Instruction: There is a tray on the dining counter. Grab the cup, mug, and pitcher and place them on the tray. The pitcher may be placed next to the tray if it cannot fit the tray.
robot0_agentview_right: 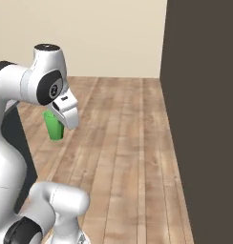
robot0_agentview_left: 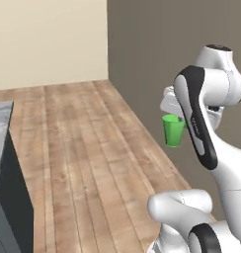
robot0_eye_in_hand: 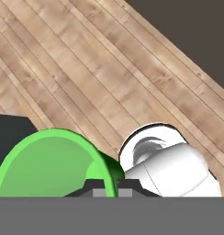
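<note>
Gripper [robot0_eye_in_hand: 106, 187] seemingly pinching cup [robot0_agentview_left: 173, 130] rim, hand view alone

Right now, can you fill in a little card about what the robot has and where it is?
held: green cup
gripper: shut on the cup's rim
cup height: up in the air, above the wood floor
cup pose: upright
nearby: dark wall, a grey counter edge
tray, mug, pitcher: can't say from here
</note>
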Controlling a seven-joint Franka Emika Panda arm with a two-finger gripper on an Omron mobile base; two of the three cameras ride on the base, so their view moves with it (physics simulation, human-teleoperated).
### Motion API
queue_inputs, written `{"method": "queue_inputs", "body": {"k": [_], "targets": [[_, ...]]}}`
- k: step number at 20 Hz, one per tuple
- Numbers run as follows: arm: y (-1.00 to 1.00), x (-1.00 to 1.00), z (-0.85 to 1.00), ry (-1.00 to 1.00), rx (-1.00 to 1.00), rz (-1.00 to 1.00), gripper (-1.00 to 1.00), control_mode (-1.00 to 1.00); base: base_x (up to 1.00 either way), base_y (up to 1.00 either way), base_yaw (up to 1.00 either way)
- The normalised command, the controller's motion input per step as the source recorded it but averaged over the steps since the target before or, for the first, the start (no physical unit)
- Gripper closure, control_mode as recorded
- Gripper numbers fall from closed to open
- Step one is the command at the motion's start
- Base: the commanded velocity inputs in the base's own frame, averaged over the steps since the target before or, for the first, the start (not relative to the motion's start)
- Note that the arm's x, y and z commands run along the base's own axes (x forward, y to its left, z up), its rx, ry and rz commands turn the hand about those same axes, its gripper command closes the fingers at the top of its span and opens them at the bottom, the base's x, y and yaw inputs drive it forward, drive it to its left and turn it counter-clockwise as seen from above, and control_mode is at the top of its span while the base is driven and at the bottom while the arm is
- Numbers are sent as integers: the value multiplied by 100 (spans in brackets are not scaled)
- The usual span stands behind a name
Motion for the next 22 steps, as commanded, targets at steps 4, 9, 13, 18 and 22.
{"method": "queue_inputs", "body": {"k": [4, 9, 13, 18, 22], "targets": [[0, 0, 0, 0, 0, 0, 100, 100, 100, -64, 27], [0, 0, 0, 0, 0, 0, 100, 100, 100, -38, 21], [0, 0, 0, 0, 0, 0, 100, 100, 100, -8, 15], [0, 0, 0, 0, 0, 0, 100, 100, 100, -1, 12], [0, 0, 0, 0, 0, 0, 100, 100, 100, -24, 7]]}}
